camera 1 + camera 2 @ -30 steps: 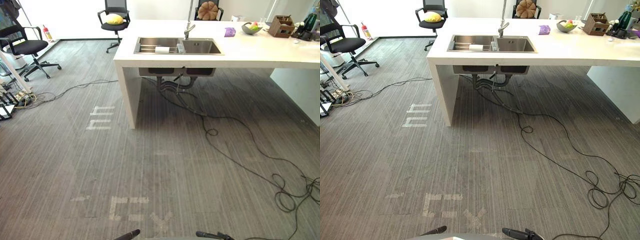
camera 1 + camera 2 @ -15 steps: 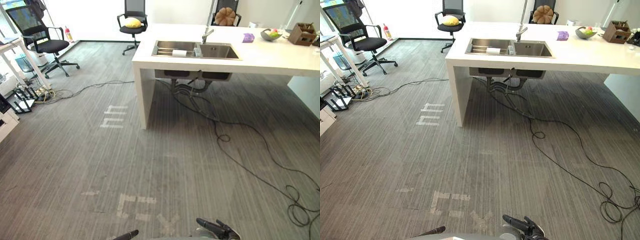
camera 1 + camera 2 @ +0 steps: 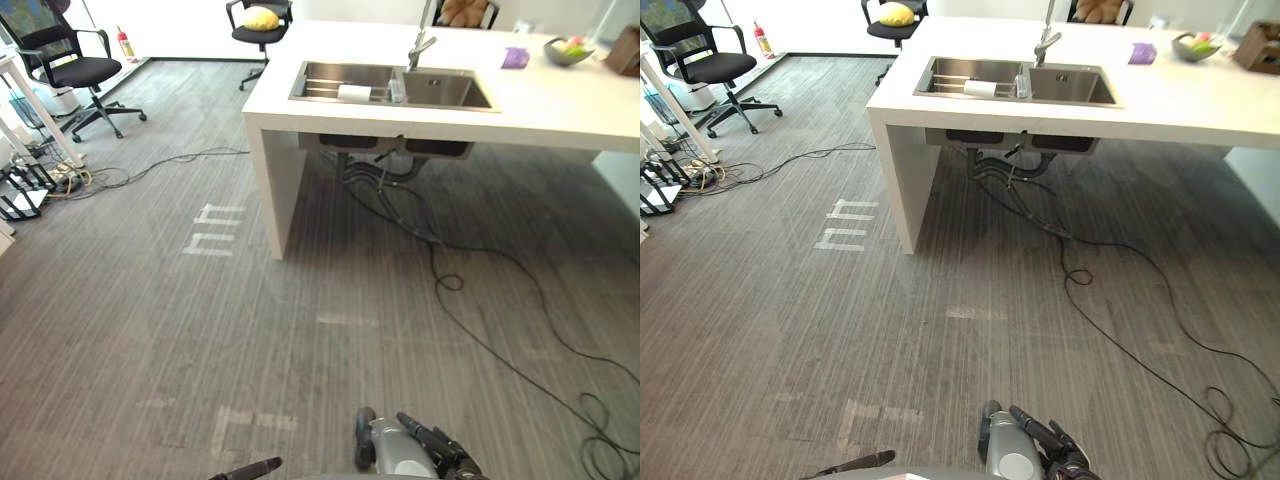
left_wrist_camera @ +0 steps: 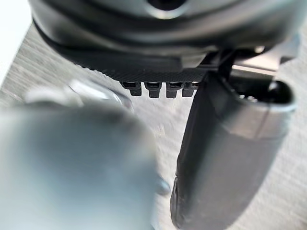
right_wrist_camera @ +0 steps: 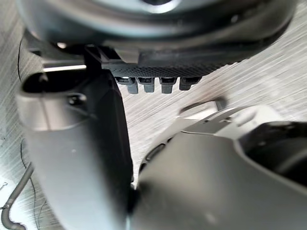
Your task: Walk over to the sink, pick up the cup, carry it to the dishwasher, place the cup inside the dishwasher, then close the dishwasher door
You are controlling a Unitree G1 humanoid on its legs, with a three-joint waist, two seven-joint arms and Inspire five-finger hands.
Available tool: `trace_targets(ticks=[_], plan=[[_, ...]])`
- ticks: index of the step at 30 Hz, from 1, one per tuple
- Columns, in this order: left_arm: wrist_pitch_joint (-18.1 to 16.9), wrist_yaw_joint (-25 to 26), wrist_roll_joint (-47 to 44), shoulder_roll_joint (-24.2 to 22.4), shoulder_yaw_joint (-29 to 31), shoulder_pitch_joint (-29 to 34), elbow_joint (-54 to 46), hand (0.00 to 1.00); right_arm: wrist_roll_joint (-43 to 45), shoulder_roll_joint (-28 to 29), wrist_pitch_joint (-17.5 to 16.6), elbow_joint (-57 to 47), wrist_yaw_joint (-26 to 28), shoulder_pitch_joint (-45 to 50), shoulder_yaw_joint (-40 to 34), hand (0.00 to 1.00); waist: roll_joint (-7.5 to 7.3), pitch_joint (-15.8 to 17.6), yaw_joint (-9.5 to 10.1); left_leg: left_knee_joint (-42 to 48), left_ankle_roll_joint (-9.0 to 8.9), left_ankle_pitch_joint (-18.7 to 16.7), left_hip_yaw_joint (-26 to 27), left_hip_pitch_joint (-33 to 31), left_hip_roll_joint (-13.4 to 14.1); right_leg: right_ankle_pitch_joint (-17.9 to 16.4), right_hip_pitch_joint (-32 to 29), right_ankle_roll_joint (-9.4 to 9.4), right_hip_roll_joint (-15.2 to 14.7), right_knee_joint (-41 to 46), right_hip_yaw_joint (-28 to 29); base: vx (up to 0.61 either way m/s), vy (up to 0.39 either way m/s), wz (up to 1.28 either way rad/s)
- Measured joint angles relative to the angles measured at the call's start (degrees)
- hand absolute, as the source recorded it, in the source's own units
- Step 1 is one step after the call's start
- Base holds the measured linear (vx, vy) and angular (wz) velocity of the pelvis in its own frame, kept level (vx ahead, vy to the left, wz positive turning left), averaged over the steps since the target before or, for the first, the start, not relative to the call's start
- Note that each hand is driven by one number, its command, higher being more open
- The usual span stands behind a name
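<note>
Hanging low, my left hand and right hand show relaxed, empty fingers; the sink lies well ahead of both.

A steel two-basin sink lies well ahead of the right hand, slightly to its left. A small white cup rests in the left basin, apparently on its side.

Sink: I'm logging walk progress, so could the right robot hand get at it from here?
Probably not yet. The right robot hand hangs low by the robot's side, while the sink sits in the white counter across a broad stretch of carpet. Distance, not an obstacle, seems the problem.
</note>
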Motion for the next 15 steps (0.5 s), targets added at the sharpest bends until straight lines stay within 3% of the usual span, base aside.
trace_targets(ticks=[1,3,4,5,7,9,11,12,13,14,15], plan=[[-0.30,-0.22,0.84,-0.24,0.83,0.01,-0.36,1.00,-0.12,-0.08,0.40,0.18,-0.01,-0.12,0.04,1.00,0.21,-0.14,-0.06,8.75,-0.88,1.50,-0.17,-2.76,1.07,-1.76,2.14,-0.91,1.45,-0.50,-0.43,0.58,-0.267,-0.04],[-2.11,0.63,1.02,-0.93,2.81,-0.31,-0.77,1.00,-0.10,-0.23,0.67,0.37,-0.03,-0.12,0.50,1.00,0.45,-0.31,-0.12,24.68,-3.72,9.06,-0.32,-8.95,2.36,-3.58,6.45,-1.89,3.33,-2.91,-0.55,0.55,-0.214,-0.06],[-3.59,1.62,1.88,-1.86,3.84,-0.28,-2.14,1.00,-0.11,-0.48,0.56,0.31,-0.03,-0.08,0.83,1.00,0.87,-0.48,-0.14,36.81,-5.47,12.12,0.47,-14.12,3.84,-4.10,10.11,-2.53,4.95,-5.73,-0.30,0.64,-0.140,-0.16],[-5.80,2.54,3.53,-2.38,4.76,-0.30,-3.01,1.00,-0.13,-0.58,0.43,0.46,-0.15,-0.01,1.04,1.00,1.22,-0.34,0.06,47.34,-4.47,11.49,2.90,-18.27,5.61,-4.25,14.56,-2.79,6.34,-8.84,0.30,0.63,-0.114,-0.19],[-8.58,3.84,6.00,-2.83,5.02,-0.05,-4.11,1.00,-0.20,-0.58,0.06,0.46,-0.61,-0.21,2.74,1.00,0.31,0.26,0.28,54.07,-2.64,9.99,5.27,-23.48,6.04,-4.25,21.28,-2.75,7.16,-13.68,2.00,0.47,-0.036,-0.38],[-12.21,4.48,6.57,-3.15,3.78,-0.06,-5.30,1.00,-0.22,-0.62,-0.10,0.47,-1.01,-1.64,3.72,1.00,0.36,0.49,0.90,51.08,-1.30,6.88,7.82,-29.70,5.35,-3.95,25.84,-2.25,6.99,-17.71,4.37,0.46,0.046,-0.59],[-16.11,6.14,7.90,-3.25,1.39,-0.32,-7.51,1.00,-0.23,0.11,0.17,0.50,-1.43,-3.48,5.31,1.00,-0.18,1.50,2.15,38.88,0.75,3.33,12.45,-33.50,5.01,-3.67,29.36,-1.78,5.68,-20.15,6.99,0.38,0.118,-0.66],[-19.36,7.81,11.29,-3.33,-1.61,-0.31,-9.26,1.00,-0.45,0.49,0.33,0.52,-1.49,-4.32,5.76,1.00,-0.50,1.76,2.70,24.08,0.51,4.27,14.99,-33.78,3.54,-4.09,30.75,-0.83,4.01,-20.68,8.22,0.42,0.178,-0.64],[-22.74,9.75,14.28,-3.42,-6.13,0.11,-11.38,1.00,-0.68,0.31,0.30,0.39,-1.41,-4.80,7.04,1.00,0.09,1.56,3.04,5.97,-0.17,11.53,15.76,-32.77,1.66,-5.38,31.58,0.99,2.93,-21.02,9.76,0.43,0.199,-0.67],[-24.82,10.96,15.20,-3.50,-8.38,0.50,-12.65,1.00,-0.81,0.12,0.42,0.49,-1.30,-5.25,7.85,1.00,0.54,1.49,3.47,2.34,0.25,18.77,16.06,-31.65,1.03,-6.55,32.54,2.19,2.48,-21.43,11.08,0.44,0.233,-0.60],[-27.95,13.29,15.72,-3.15,-11.63,0.26,-14.57,1.00,-0.91,0.65,0.63,0.49,-1.42,-6.29,9.81,1.00,-0.65,1.76,3.52,0.97,3.29,19.14,17.49,-30.30,-1.06,-7.21,33.71,2.95,0.60,-22.57,13.42,0.45,0.236,-0.18]])
